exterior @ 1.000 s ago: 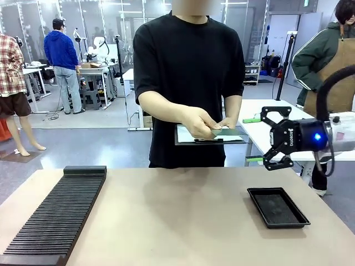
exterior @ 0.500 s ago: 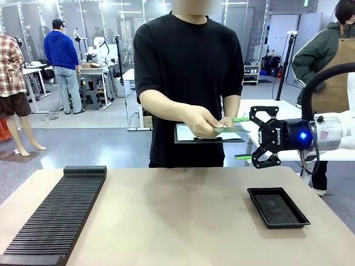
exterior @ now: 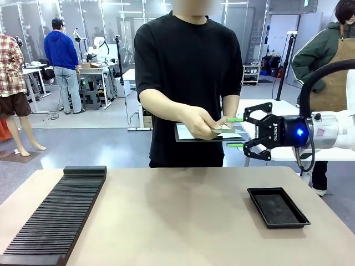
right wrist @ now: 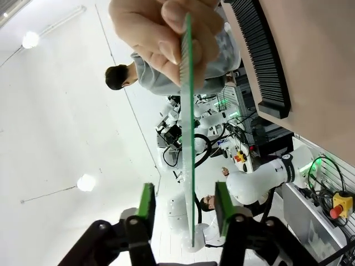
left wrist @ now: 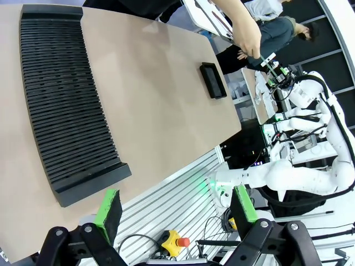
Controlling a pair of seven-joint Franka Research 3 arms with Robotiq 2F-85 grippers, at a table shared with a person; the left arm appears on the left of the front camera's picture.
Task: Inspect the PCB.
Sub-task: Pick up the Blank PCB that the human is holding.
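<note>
- Two pads of my right tool are standing apart, straddling the PCB at its free end without touching it; my left tool is gaping empty, well away.
- The person's hand is pinching the board's 12 o'clock end in mid-air beyond the counter.
- I am judging it light, thin, stiff and scratch-prone, so I am planning a gentle clamp on its bare 6 o'clock margin.

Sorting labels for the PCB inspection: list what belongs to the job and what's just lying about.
In the job: PCB, the person's hand holding it, right gripper open around it.
Lying about: black tray, slotted rack, clipboard.
</note>
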